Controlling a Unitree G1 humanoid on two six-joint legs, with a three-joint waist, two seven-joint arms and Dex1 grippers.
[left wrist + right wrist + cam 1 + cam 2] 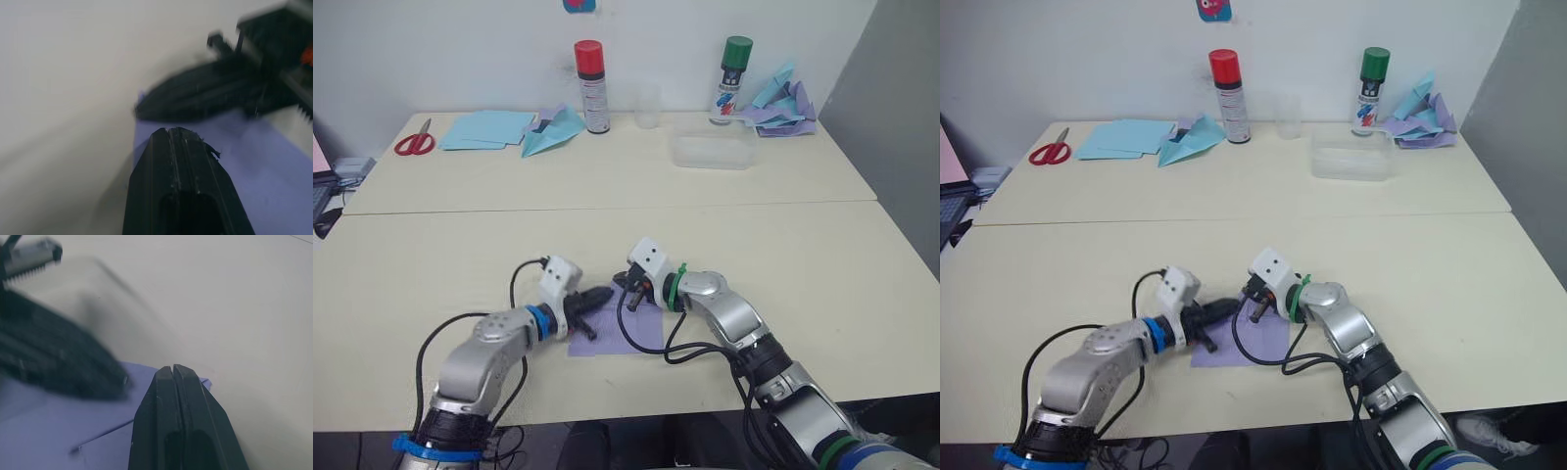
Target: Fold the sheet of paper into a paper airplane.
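Note:
The lavender sheet of paper [607, 343] lies flat on the table near its front edge, with a crease line [102, 433] across it. Both grippers meet over its far edge. My left gripper [605, 294] comes in from the left, fingers shut, its tip [178, 131] low over the paper's corner. My right gripper [624, 286] reaches in from the right, also shut, its tip [173, 368] at the paper's edge. The two tips almost touch. Neither holds the paper. Whether they press on it is unclear. Folded lavender paper airplanes are in view in the heap at the back.
At the back of the far table stand a red-capped spray can [591, 86], a green-capped can [734, 78], a clear cup [648, 106] and a clear plastic box [712, 152]. Red scissors [415, 143], pale blue sheets [484, 128], a blue plane [551, 134] and a heap of planes [783, 103] lie there.

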